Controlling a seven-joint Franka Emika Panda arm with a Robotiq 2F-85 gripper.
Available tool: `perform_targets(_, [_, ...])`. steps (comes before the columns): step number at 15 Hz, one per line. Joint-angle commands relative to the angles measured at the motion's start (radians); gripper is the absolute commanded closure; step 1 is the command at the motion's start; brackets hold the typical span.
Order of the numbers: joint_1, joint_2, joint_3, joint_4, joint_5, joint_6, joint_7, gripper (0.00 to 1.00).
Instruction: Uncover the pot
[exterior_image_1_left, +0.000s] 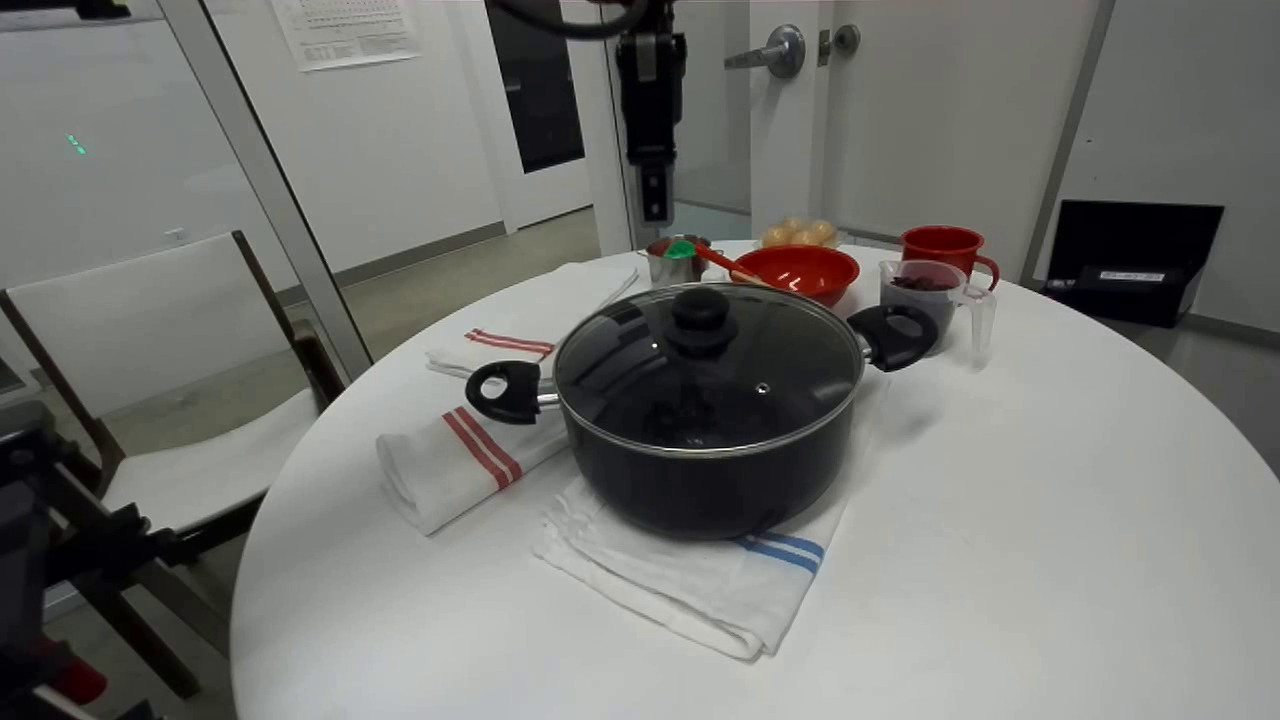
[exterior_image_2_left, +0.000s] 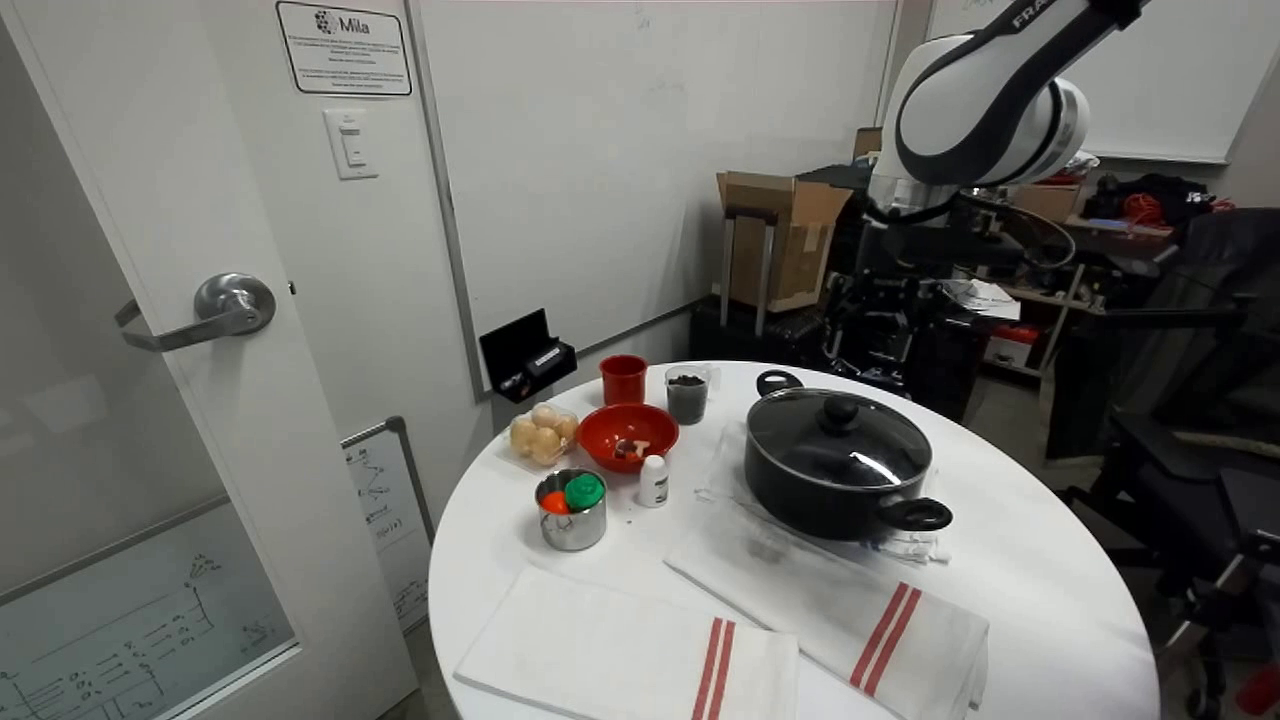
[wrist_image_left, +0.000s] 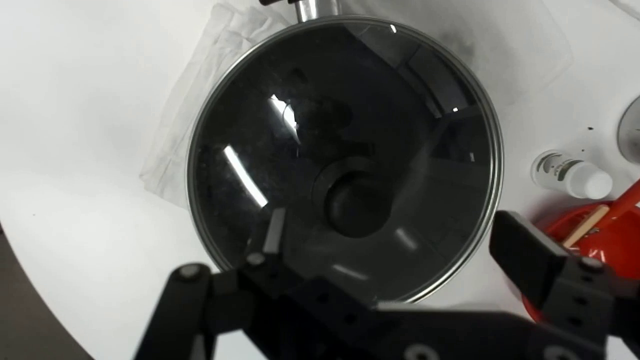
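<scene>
My gripper (wrist_image_left: 390, 230): jaws apart, bottom of wrist view — presumably to straddle the lid knob (wrist_image_left: 357, 205).
Blue-striped towel (exterior_image_1_left: 690, 585): beneath center-frame pot (exterior_image_1_left: 700, 490), likely shielding table (exterior_image_1_left: 1050, 500).

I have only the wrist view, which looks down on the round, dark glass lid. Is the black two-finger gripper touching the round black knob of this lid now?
Observer: No. In an exterior view, the gripper hangs higher than the knob, with open space between them.
Operator: Thank you. From above I cannot judge: on what does the large, round, black pot under this lid stand?
Observer: In an exterior view, it stands on a folded white cloth with blue stripes.
</scene>
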Motion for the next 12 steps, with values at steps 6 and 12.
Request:
perform_targets(6, [0.0,0.154,-0.007,0.159,-0.002,-0.102,0.079,0.0])
perform_targets(12, [-0.002,0.241,-0.019,0.258,-0.003,-0.174,0.119,0.0])
